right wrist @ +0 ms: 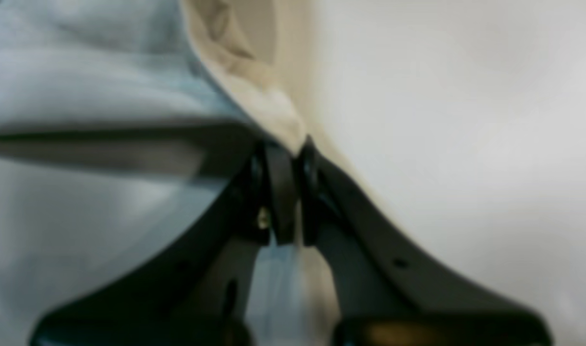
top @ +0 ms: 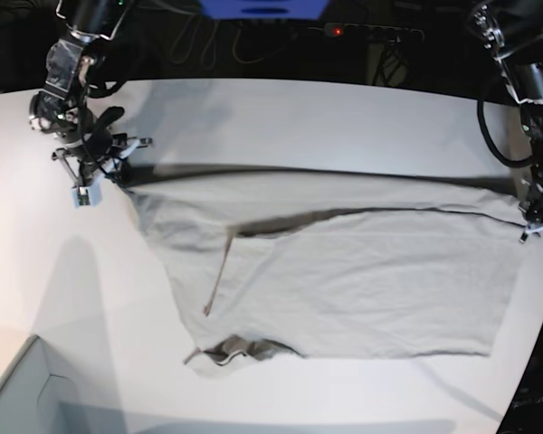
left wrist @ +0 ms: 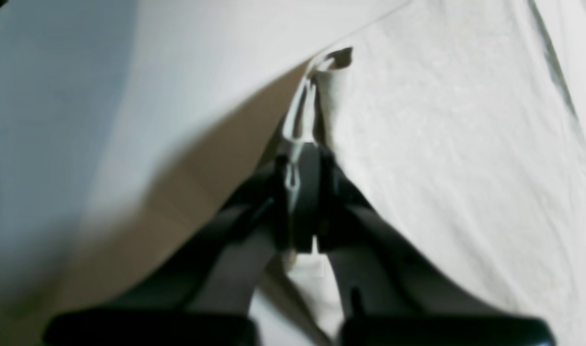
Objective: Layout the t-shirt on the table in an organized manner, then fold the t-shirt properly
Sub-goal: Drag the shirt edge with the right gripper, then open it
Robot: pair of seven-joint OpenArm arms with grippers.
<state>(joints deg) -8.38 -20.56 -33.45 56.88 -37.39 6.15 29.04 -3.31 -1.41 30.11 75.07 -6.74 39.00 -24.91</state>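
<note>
The t-shirt (top: 344, 271) lies spread across the desk (top: 281, 108), partly doubled over, its collar near 7 o'clock. The right gripper (top: 95, 172), at 10 o'clock, is clamped on a cloth corner; the left gripper (top: 530, 221), at 3 o'clock, pinches the opposite edge. This looks like the laying-out step. Next calls for pulling both corners apart evenly to flatten the cloth.

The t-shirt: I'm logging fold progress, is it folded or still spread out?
Spread out. The t-shirt spans the table, with only its top edge lifted.
</note>
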